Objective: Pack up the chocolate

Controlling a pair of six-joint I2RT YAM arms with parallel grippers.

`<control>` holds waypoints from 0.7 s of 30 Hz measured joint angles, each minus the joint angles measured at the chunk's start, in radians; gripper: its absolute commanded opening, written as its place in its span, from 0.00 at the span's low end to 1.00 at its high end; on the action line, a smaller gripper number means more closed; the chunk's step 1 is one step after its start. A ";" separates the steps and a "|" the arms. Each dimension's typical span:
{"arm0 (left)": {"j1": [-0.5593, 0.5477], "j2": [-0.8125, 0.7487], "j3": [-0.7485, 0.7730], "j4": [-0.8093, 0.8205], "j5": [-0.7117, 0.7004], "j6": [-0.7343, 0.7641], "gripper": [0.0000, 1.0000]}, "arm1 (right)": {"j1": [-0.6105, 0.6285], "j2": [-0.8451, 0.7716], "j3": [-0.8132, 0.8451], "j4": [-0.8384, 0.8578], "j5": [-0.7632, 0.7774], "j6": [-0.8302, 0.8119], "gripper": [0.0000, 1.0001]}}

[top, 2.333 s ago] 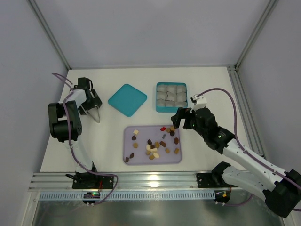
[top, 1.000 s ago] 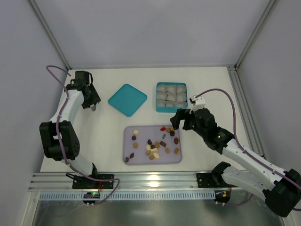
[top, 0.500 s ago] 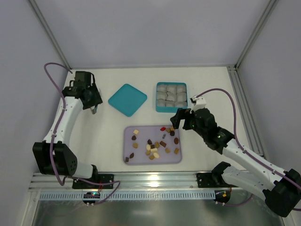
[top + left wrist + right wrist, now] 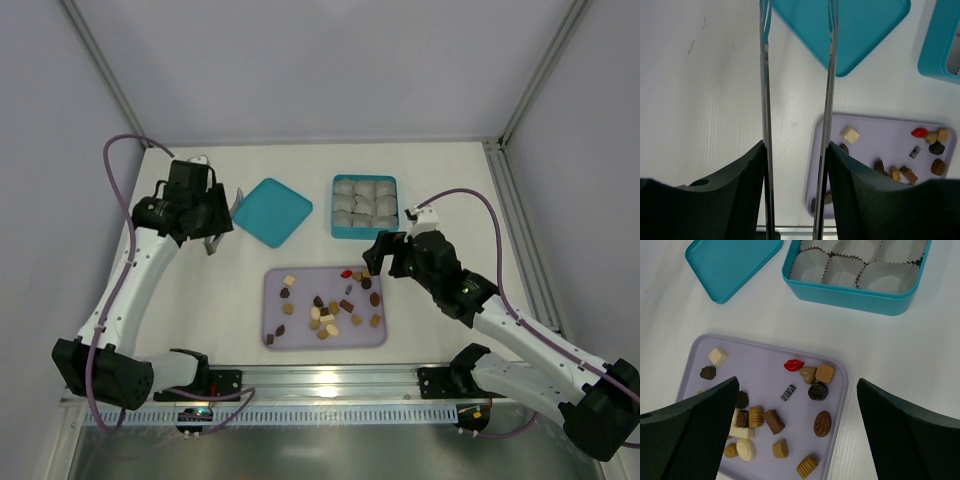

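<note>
**Hovering Above the Counter (image 4: 440, 180)**

A lilac tray (image 4: 325, 345) is sitting at lower centre, a teal box (image 4: 364, 236) of paper cups (image 4: 365, 205) at upper right, a teal lid (image 4: 271, 211) left of it. The left hand (image 4: 211, 242) is hanging left of the lid, fingers (image 4: 765, 100) partly apart, gripping a pair of metal tongs. The right hand (image 4: 797, 381) is gaping wide over the tray's upper-right corner, empty. The chocolate (image 4: 325, 312) is lying scattered on the tray.
</note>
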 measured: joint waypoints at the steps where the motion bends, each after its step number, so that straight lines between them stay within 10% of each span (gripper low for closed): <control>1: -0.017 -0.009 0.000 -0.004 0.005 0.000 0.49 | 0.000 0.000 0.000 -0.002 0.000 0.001 1.00; 21: -0.498 -0.158 -0.143 -0.144 -0.002 -0.109 0.44 | 0.000 0.001 0.015 -0.027 0.010 0.014 1.00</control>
